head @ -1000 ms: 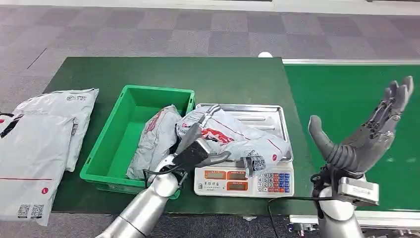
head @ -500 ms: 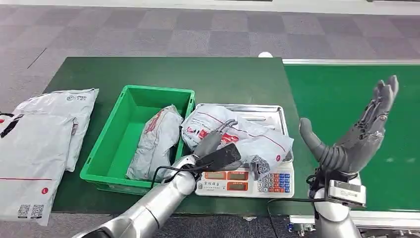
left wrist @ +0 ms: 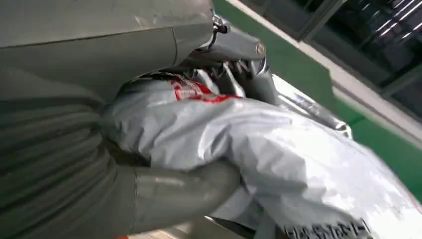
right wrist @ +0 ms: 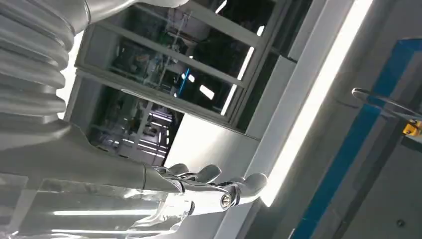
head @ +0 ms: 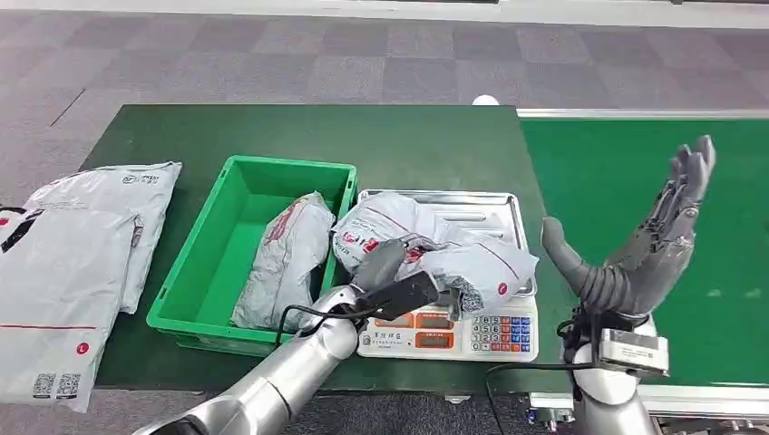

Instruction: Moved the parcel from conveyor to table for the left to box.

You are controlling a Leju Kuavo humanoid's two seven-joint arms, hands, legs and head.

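Head view: we see the left hand [head: 392, 272] gripping the grey parcel [head: 435, 249], fingers over its top and thumb under its near edge. The parcel lies on the steel tray of the scale [head: 481, 213], which stands on the dark green table [head: 272, 136] just beside the green box [head: 227, 254]. A second grey parcel [head: 286, 258] lies inside the box. We see the right hand [head: 639, 245] raised over the conveyor [head: 635, 172], fingers spread and holding nothing. Two flat grey mailers [head: 82, 245] lie at the table's left end.

In the left wrist view, we see the thumb [left wrist: 184, 191] pressed beneath the parcel's crumpled film.
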